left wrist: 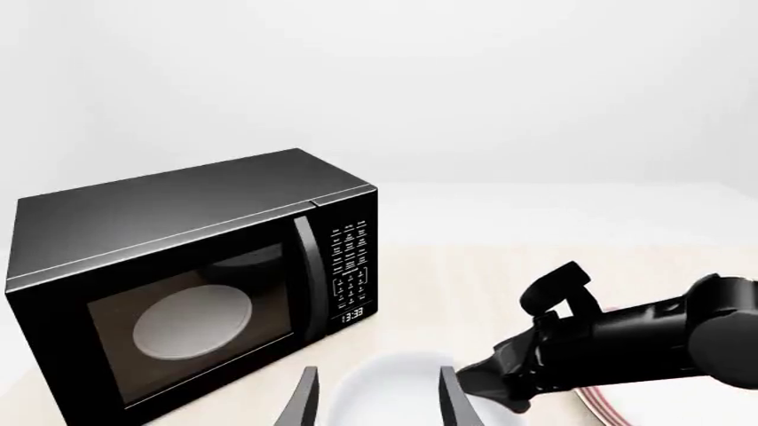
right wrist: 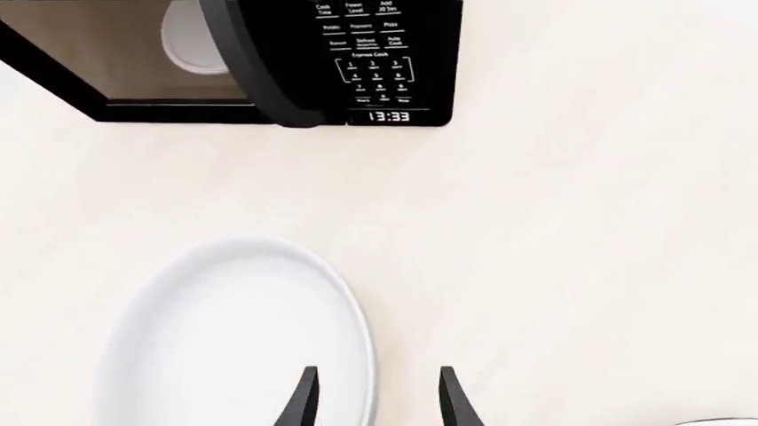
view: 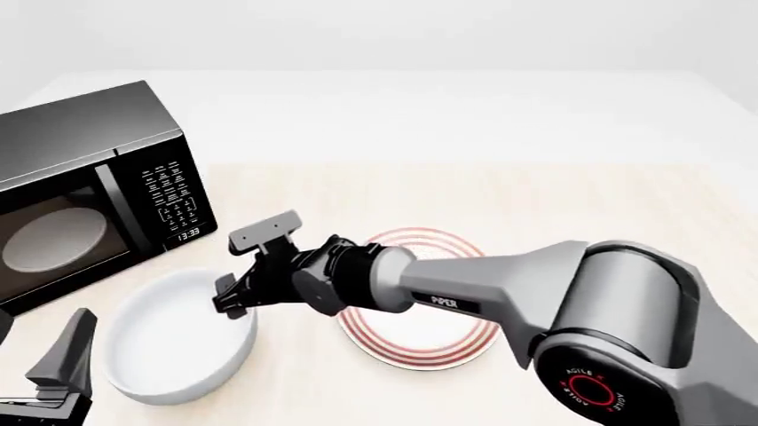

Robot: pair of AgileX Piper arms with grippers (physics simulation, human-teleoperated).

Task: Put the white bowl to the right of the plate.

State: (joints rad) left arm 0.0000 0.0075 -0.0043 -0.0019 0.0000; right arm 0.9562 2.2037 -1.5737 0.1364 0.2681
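Note:
The white bowl (view: pixel 166 346) sits on the table at the front left, left of the red-ringed plate (view: pixel 432 342). My right gripper (view: pixel 229 300) reaches across the plate and hangs over the bowl's right rim. In the right wrist view the right gripper (right wrist: pixel 376 399) is open, with one finger over the inside of the bowl (right wrist: pixel 237 346) and the other outside the rim. My left gripper (view: pixel 59 373) is low at the front left beside the bowl. In its wrist view the left gripper (left wrist: pixel 379 382) is open and empty, facing the bowl (left wrist: pixel 391 390).
A black microwave (view: pixel 83 195) with its door shut stands at the left, behind the bowl; it also shows in both wrist views (left wrist: pixel 177 275) (right wrist: pixel 355 62). The right arm (left wrist: pixel 627 342) crosses the left wrist view above the plate's edge (left wrist: pixel 604 410).

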